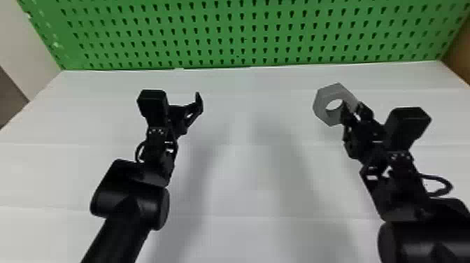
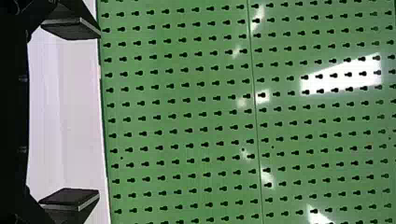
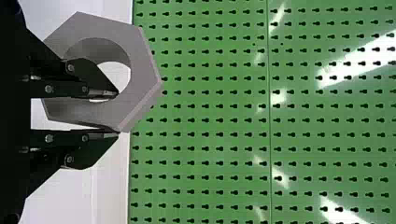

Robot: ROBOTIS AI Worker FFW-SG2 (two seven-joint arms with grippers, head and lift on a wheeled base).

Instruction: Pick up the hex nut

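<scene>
Pegboard: green, upright at 12 o'clock in the head view, covered in rows of keyhole-shaped holes
Seam: one thin, straight line across the green, seen in both wrist views
Glare: white patches on the pegboard in the wrist views, some large, some small
Tabletop: white, meeting the pegboard's foot towards 12 o'clock, with faint lines running between 9 and 3 o'clock and soft grey shadows near 6
Pale panel: at 10 o'clock
Dark patch: at 9 o'clock
Brown panel: at 2 o'clock
</scene>
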